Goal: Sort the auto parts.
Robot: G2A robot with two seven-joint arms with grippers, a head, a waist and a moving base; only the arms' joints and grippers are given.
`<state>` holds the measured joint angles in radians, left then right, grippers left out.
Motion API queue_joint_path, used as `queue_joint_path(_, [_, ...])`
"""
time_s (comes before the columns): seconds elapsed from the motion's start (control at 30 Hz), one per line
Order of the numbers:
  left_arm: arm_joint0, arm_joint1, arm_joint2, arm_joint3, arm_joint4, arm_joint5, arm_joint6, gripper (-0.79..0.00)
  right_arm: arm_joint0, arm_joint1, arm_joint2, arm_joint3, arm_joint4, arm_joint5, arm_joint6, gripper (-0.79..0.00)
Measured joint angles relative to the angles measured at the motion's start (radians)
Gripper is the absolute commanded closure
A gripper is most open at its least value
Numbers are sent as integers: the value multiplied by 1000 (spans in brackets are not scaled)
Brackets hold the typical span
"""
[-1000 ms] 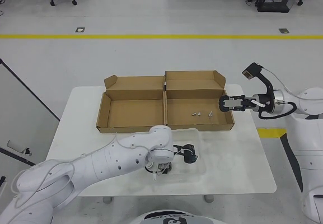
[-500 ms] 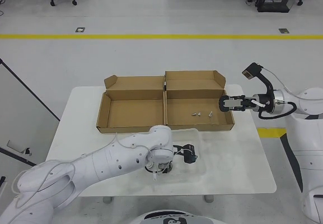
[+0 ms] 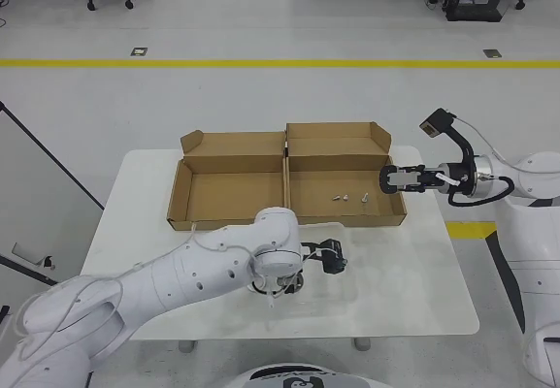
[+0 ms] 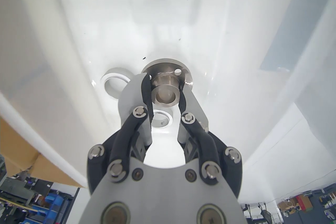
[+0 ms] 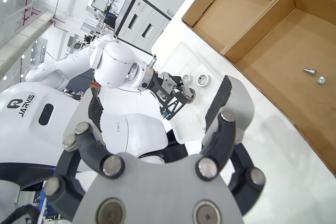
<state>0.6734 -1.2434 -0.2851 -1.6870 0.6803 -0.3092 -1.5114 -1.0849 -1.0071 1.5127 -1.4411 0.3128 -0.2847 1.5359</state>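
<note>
My left gripper [image 4: 165, 93] is shut on a metal flanged bushing [image 4: 168, 80] inside the clear plastic bin [image 3: 347, 281], just above its floor. Two white rings [image 4: 115, 80] [image 4: 161, 117] lie in the bin beneath it. In the right wrist view the left gripper [image 5: 187, 96] holds the bushing beside two rings [image 5: 203, 79]. My right gripper [image 5: 160, 101] is open and holds nothing, hovering at the right edge of the right cardboard box [image 3: 393, 179]. Three bolts lie in that box.
Two open cardboard boxes stand side by side at the back of the white table [image 3: 415, 291]; the left box [image 3: 226, 199] holds nothing. A light grey panel [image 3: 27, 204] stands left of the table.
My left gripper has risen slightly and shifted a little toward the boxes with the bushing. The right arm has not moved.
</note>
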Motion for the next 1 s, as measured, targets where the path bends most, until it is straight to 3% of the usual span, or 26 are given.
queue_joint_path(0.17, [-29,13,-17,-65,-36,23,-22,0,0,0,0,0,0,0,0,-785])
queue_joint_path(0.53, [-22,17,-29,-56,-24,30,0,0,0,0,0,0,0,0,0,-785])
queue_joint_path(0.73, [12,72,-173,-101,-89,34,38,0,0,0,0,0,0,0,0,-785])
queue_joint_path(1.0, [185,173,-440,-146,-254,-72,163,0,0,0,0,0,0,0,0,-785])
